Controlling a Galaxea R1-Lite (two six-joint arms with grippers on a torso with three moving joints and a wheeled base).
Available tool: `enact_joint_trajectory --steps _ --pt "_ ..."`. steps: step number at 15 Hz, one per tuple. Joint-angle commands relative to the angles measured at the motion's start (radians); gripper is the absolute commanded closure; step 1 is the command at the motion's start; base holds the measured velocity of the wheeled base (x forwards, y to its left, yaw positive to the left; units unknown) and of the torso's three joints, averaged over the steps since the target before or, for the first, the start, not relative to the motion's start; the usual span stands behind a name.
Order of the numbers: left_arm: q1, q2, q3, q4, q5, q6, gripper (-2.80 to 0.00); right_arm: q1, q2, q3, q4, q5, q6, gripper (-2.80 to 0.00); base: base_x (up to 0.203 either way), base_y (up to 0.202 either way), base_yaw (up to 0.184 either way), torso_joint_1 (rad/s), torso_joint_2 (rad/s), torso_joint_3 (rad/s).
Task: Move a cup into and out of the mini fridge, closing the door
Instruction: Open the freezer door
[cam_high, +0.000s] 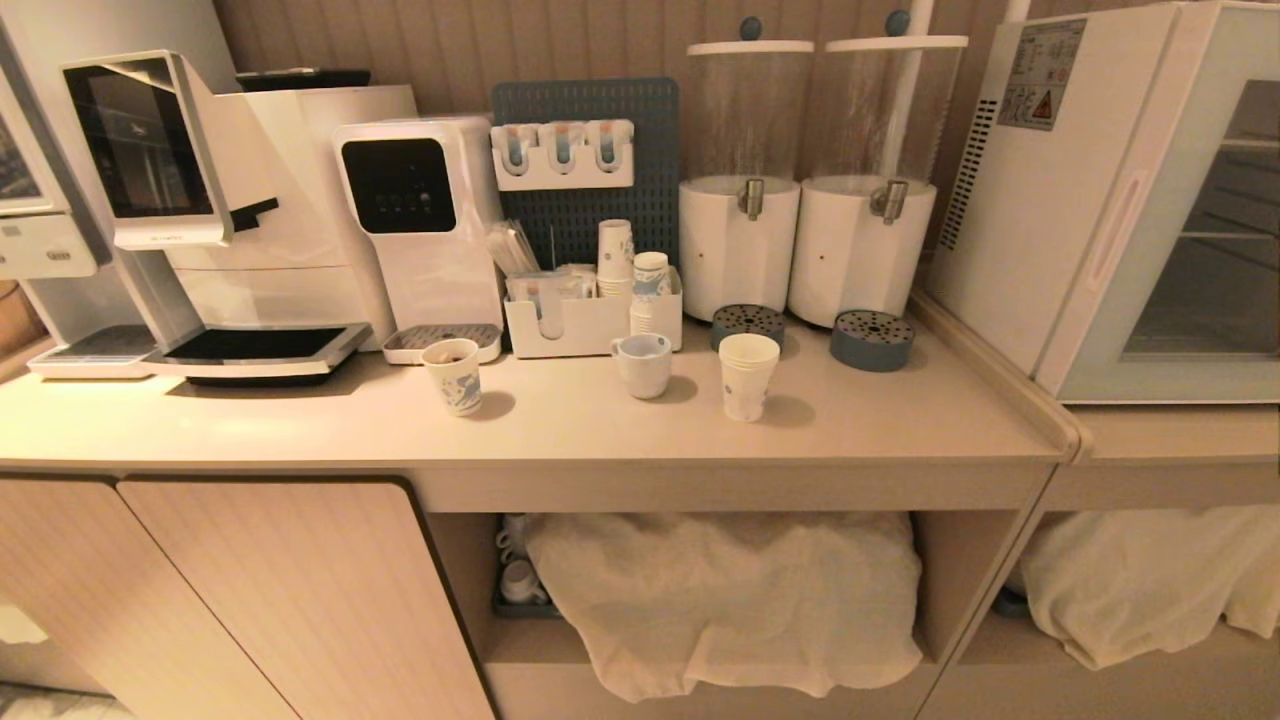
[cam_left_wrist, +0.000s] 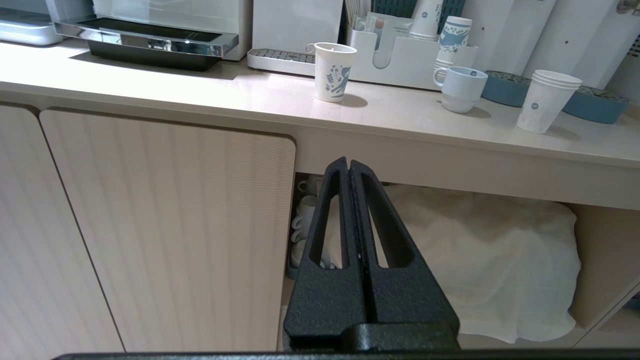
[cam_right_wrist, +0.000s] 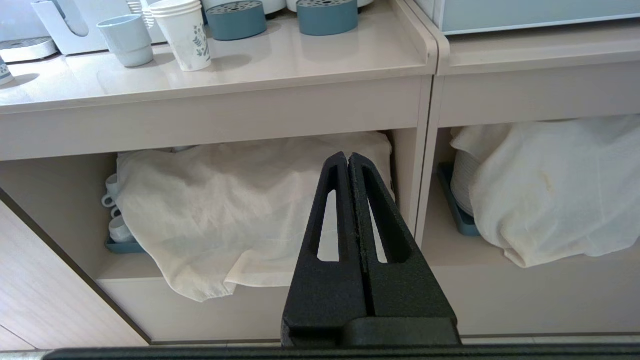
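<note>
Near the countertop's front edge, past a mug (cam_high: 642, 364), the cup (cam_high: 748, 375) is standing free w/ room to grasp. Mini fridge (cam_high: 1060, 190) is sitting at far right, door (cam_high: 1180, 240) closed. Below, left gripper (cam_left_wrist: 349, 166) & right gripper (cam_right_wrist: 348, 159) are idling, fingers together, empty.

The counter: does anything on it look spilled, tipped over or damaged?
Nothing stands out. The cup, the mug and the short printed cup all stand upright on the counter, with no spill visible.
</note>
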Motion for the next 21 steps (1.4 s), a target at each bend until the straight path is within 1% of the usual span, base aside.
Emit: enact_joint_trajectory --steps 1,21 --pt "0.000 -0.003 0.040 -0.001 -0.001 -0.001 0.00 0.000 0.003 0.000 0.000 0.000 0.001 0.00 0.000 0.000 0.000 0.000 0.00 0.000" --pt "0.000 -0.003 0.040 -0.002 -0.004 0.003 0.00 0.000 0.003 0.000 0.000 0.000 0.001 0.00 0.000 0.000 0.000 0.000 0.00 0.000"
